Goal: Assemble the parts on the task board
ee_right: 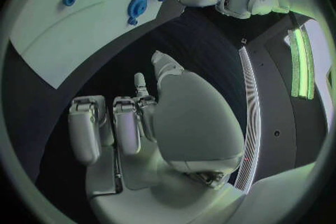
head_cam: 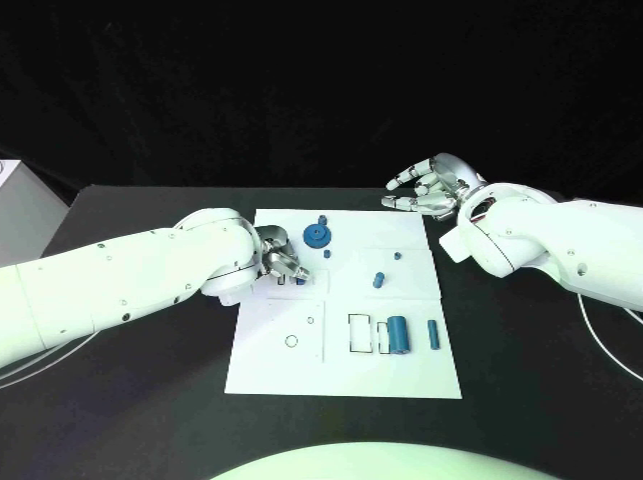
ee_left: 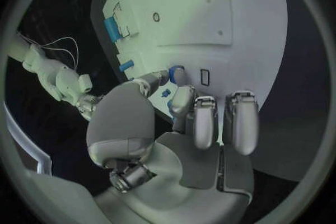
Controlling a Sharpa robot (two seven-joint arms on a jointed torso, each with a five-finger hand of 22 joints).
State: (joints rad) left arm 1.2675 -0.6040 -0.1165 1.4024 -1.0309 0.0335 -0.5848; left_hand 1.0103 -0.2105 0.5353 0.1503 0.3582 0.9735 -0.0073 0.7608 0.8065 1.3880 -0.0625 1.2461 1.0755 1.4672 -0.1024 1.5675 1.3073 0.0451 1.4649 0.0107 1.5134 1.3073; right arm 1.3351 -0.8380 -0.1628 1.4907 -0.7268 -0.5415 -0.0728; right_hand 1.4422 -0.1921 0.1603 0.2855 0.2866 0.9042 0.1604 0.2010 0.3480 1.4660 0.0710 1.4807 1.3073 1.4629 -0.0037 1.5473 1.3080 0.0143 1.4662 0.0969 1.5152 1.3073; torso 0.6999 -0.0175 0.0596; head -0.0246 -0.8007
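The white task board (head_cam: pixel 343 365) lies mid-table. My left hand (head_cam: pixel 281 258) is low over its far left part, fingers curled, and pinches a small blue part (ee_left: pixel 176 71) between thumb and a finger beside a small rectangular slot. A blue gear (head_cam: pixel 315 236) stands just beyond that hand, also seen as the gear (ee_right: pixel 137 5). A blue peg (head_cam: pixel 380 279) stands mid-board. A blue cylinder (head_cam: pixel 398 333) and a thin blue pin (head_cam: pixel 434 334) lie on the near right. My right hand (head_cam: pixel 429 188) hovers off the board's far right corner, fingers spread, holding nothing.
A white box (head_cam: pixel 4 205) stands at the table's far left edge. Outlined slots and round holes (head_cam: pixel 291 341) mark the board's near left. Cables trail on the black table to the right of the board (head_cam: pixel 610 340).
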